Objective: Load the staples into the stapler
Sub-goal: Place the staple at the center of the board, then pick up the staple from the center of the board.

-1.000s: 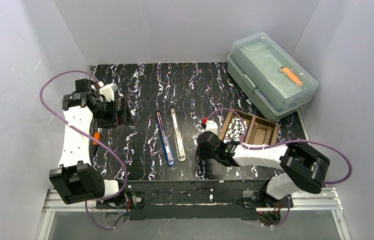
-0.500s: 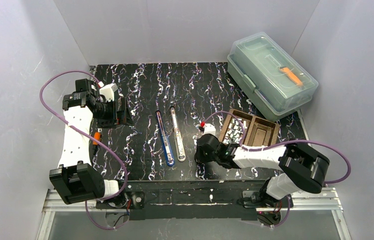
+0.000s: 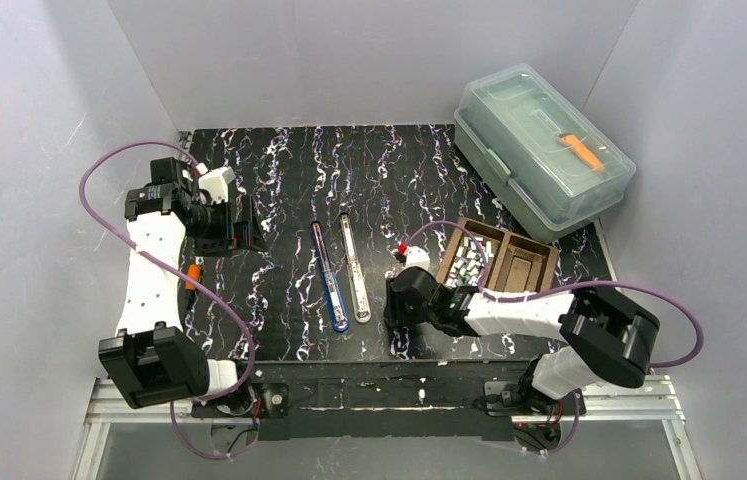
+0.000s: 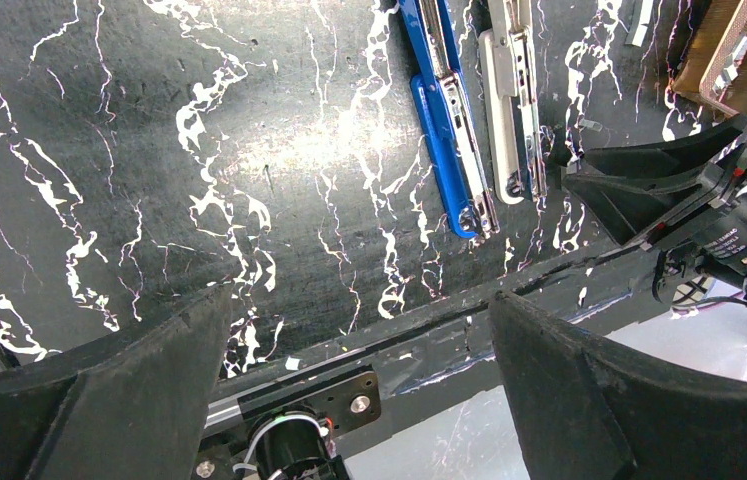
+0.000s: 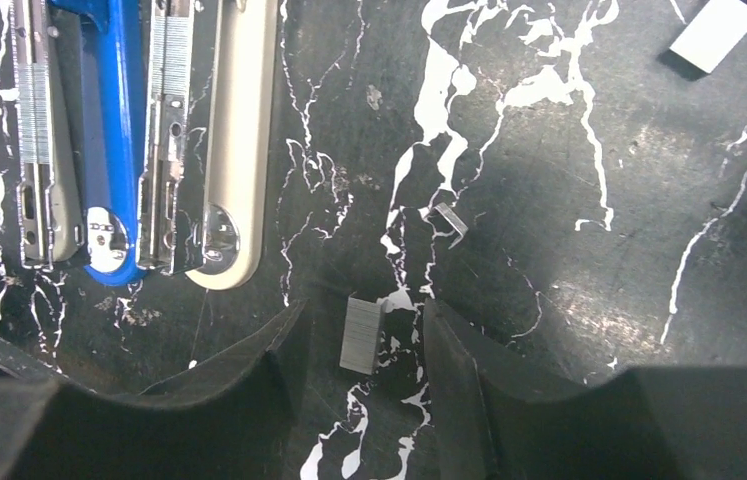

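Right wrist view: staple strip (image 5: pixel 361 335) lies loose on the table (image 5: pixel 569 200) between the parted fingers (image 5: pixel 249 385) of the right gripper (image 5: pixel 363 320).
Likely light, stiff, brittle, slippery; pinch its long sides gently.

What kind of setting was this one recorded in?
Most likely a robotics lab's enclosed tabletop test cell: plain white walls box in a black marbled mat, an aluminium rail runs along the near edge, and an opened blue stapler and a tray of staples are laid out.
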